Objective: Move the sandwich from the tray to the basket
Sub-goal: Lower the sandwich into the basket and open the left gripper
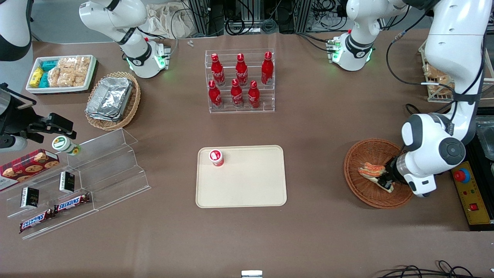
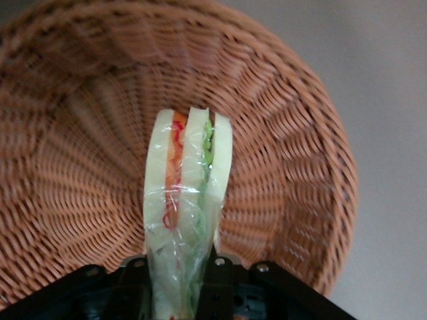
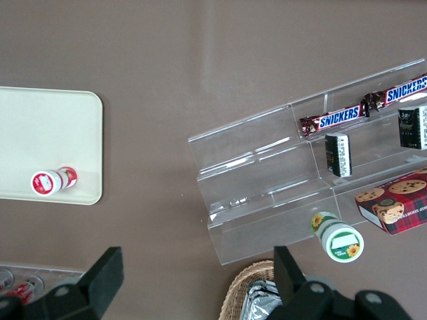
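Over the basket (image 1: 354, 179), the wrapped sandwich (image 2: 191, 177) is gripped by the left gripper (image 2: 180, 263), its fingers parted only by the bread's thickness. It is best lowered gently until borne by the basket, then released evenly, the wrapper left unsnagged.

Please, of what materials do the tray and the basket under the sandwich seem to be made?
Basket: brown wicker, slightly glossy, judging by its woven strands; imitation plastic is possible.
Tray: probably smooth cream plastic, given its even colour and rounded corners; coated metal is possible.
The end effector, over the basket, grips the sandwich.
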Motion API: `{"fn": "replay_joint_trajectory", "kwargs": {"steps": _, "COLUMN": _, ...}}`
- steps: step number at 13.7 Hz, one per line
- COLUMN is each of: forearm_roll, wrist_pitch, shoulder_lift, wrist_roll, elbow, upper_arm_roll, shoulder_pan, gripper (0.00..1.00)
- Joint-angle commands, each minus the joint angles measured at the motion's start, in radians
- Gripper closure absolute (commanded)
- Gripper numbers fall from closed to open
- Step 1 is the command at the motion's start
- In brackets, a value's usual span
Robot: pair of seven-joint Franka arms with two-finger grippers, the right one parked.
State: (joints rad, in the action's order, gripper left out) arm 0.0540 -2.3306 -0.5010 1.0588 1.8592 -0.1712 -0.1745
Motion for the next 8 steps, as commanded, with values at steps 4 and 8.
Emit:
{"fn": "replay_joint_trajectory", "kwargs": {"steps": 4, "forearm_roll": 0.059, "wrist_pitch": -0.041, "shoulder_lift": 0.033, "wrist_roll": -0.054, "elbow": 0.041, "upper_arm_roll": -0.013, "shoulder_pan": -0.037, "gripper": 0.11}}
{"fn": "replay_joint_trajectory", "kwargs": {"steps": 8, "forearm_roll": 0.040, "wrist_pitch": 0.156, "shoulder_lift": 0.169, "wrist_roll": -0.268, "elbow": 0.003, "upper_arm_roll": -0.019, "shoulder_pan": -0.039, "gripper": 0.01}}
